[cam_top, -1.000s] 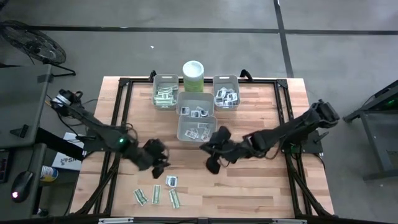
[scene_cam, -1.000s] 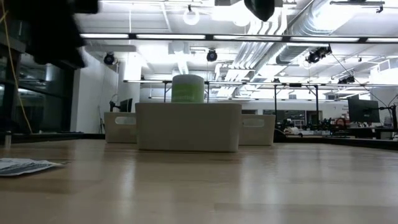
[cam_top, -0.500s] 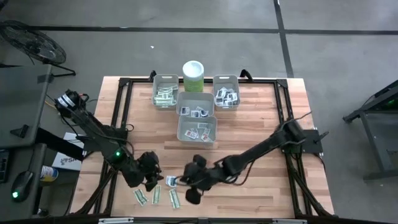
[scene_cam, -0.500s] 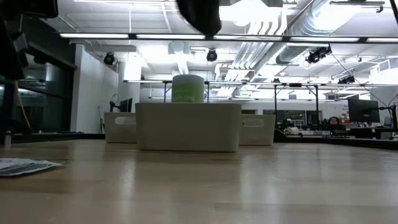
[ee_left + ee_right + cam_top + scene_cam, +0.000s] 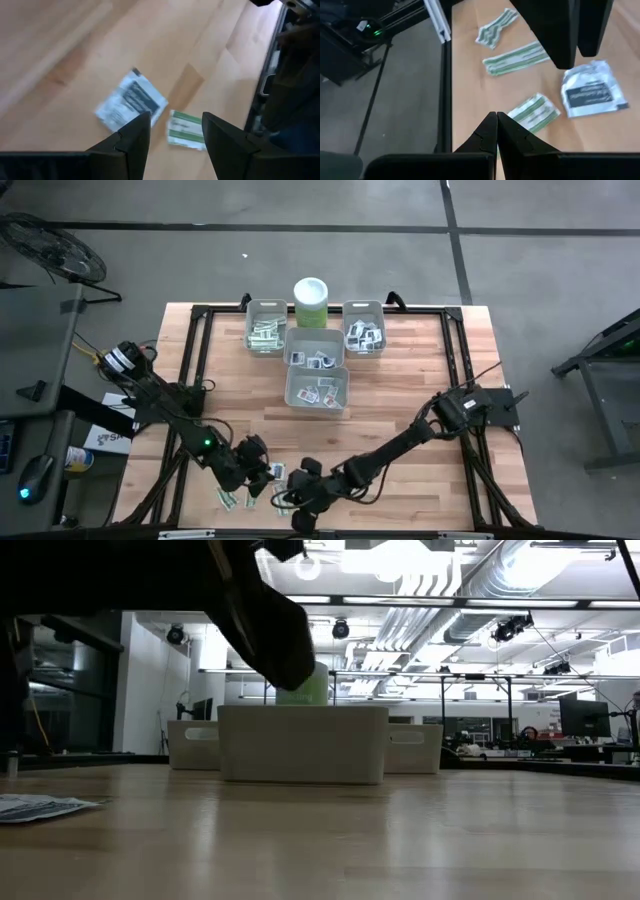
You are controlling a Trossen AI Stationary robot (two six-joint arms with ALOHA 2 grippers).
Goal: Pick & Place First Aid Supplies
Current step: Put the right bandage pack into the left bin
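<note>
The loose first aid supplies lie flat near the table's near edge: a white square packet [image 5: 276, 471] [image 5: 131, 101] [image 5: 592, 91] and three narrow green-white strips [image 5: 228, 499] [image 5: 515, 58] [image 5: 532, 112]. My left gripper [image 5: 260, 476] [image 5: 175, 131] hangs open just above the square packet and one strip [image 5: 186, 130], touching neither. My right gripper [image 5: 299, 514] [image 5: 496, 125] is shut, its tips low over the table's near edge beside the nearest strip, holding nothing. The same square packet [image 5: 40, 806] shows at the left of the low view.
Several grey bins [image 5: 317, 386] [image 5: 265, 328] [image 5: 363, 327] with packets and a pale green canister [image 5: 310, 300] stand at the far middle; bare wood lies between them and the grippers. A black frame rail [image 5: 440, 22] marks the table edge next to my right gripper. A dark arm [image 5: 262, 625] crosses the low view's top.
Both grippers have come down and toward the table's near edge, onto the loose packets. The right one has also swung far toward the left, from beside the bins to the near edge. The left stays open, the right stays shut. The packets have not moved.
</note>
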